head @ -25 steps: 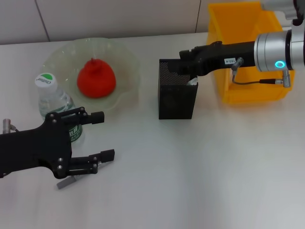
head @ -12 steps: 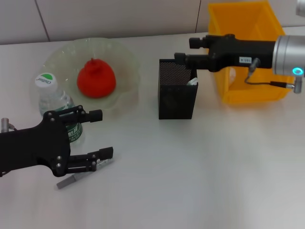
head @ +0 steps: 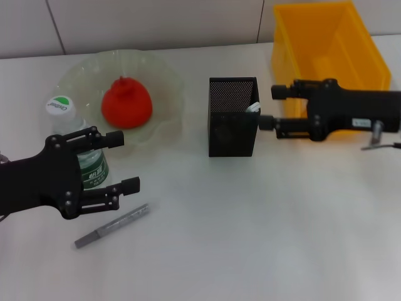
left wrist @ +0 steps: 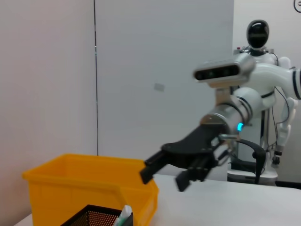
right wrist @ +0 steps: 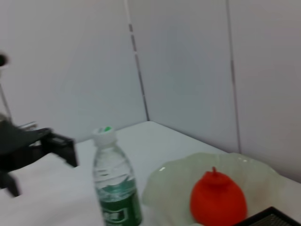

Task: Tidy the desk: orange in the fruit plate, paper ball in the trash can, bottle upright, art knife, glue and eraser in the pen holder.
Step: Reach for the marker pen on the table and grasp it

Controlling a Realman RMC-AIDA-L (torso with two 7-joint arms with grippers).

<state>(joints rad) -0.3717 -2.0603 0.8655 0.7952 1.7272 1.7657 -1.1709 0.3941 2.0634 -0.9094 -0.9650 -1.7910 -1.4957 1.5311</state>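
Left gripper (head: 122,161) open, empty, hovering low over the bench (head: 250,238) just in front of the upright bottle (head: 75,141). Art knife (head: 111,225), grey, lies flat on the bench just below that gripper, not touching it. Right gripper (head: 270,108) open, empty, just right of the pen holder (head: 232,125), in front of the trash can (head: 327,47). A white item pokes out of the holder. Orange (head: 127,103) sits in the fruit plate (head: 169,84) behind the bottle.
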